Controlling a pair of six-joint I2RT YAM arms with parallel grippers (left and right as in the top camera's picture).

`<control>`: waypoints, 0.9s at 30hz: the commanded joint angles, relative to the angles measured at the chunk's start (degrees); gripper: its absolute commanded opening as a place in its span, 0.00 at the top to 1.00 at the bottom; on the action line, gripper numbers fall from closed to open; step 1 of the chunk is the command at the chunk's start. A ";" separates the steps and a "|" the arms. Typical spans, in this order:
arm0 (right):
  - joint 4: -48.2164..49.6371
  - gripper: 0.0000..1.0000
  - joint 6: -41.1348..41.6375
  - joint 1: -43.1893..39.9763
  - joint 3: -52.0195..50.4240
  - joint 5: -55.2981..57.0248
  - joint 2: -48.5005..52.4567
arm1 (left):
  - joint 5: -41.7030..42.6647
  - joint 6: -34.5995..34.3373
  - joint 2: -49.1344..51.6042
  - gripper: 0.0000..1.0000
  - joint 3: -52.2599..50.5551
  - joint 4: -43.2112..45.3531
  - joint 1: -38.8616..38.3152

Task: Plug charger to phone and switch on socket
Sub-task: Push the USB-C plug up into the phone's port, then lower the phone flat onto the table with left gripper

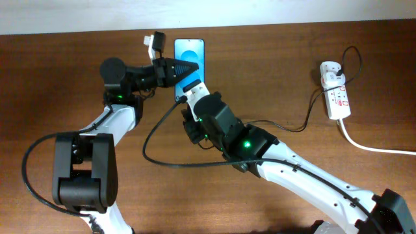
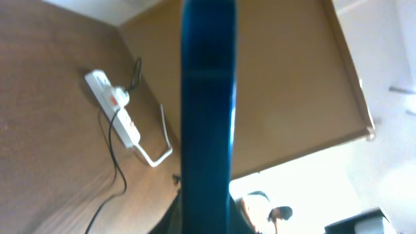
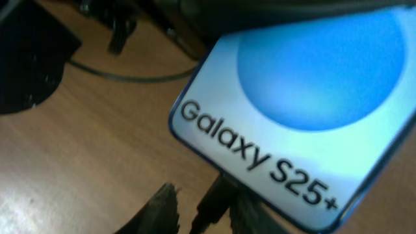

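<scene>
The phone is held well above the table, its blue screen up. My left gripper is shut on the phone from the left; in the left wrist view the phone shows edge-on as a blue band. My right gripper is at the phone's near end. In the right wrist view the charger's black plug tip touches the bottom edge of the phone. The right gripper has a finger on each side of the plug, with a gap on the left. The socket lies at the far right.
The charger's black cable loops across the table's middle, under my right arm, towards the adapter. A thick white cord runs off to the right. The socket also shows in the left wrist view.
</scene>
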 commanded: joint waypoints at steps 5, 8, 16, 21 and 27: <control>-20.24 0.01 4.90 -1.29 4.00 4.55 -29.07 | -10.93 -13.64 -0.44 1.00 -2.12 8.37 -6.84; -24.68 0.01 4.90 -1.27 4.00 17.33 -49.07 | -17.88 -15.67 -0.44 1.00 0.74 10.05 -16.74; -30.99 0.01 4.96 -1.27 3.61 23.23 -49.83 | -30.12 42.40 2.73 1.00 6.60 -61.64 -15.93; -32.15 0.01 13.46 -1.29 3.61 23.23 -33.68 | -33.57 43.52 10.69 0.99 6.58 -61.99 -14.91; -34.42 0.01 21.90 -2.89 3.63 23.61 -28.44 | -33.73 43.50 14.47 0.67 6.58 -65.13 -14.91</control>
